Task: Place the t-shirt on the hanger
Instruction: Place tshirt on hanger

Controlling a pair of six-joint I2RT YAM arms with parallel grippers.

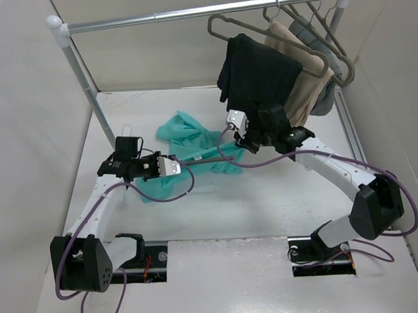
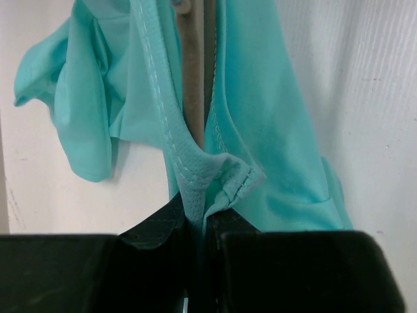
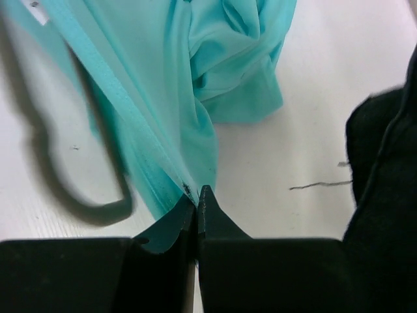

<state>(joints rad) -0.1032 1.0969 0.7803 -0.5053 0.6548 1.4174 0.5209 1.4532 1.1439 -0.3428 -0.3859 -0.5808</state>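
The teal t-shirt [image 1: 195,140] lies bunched on the white table in the middle. My left gripper [image 1: 176,166] is shut on a stitched edge of the shirt [image 2: 215,179], seen close up in the left wrist view [image 2: 199,212]. A grey-taupe bar of the hanger [image 2: 194,85] shows between two folds of the shirt, and its rounded end is bare. My right gripper [image 1: 239,145] is shut on another edge of the shirt [image 3: 163,117] at its right side, with the jaws pressed together [image 3: 197,195].
A clothes rail [image 1: 190,13] spans the back. On its right end hang a black garment [image 1: 257,72], a tan garment [image 1: 299,84] and a grey one [image 1: 328,90]. The black garment hangs just behind my right arm.
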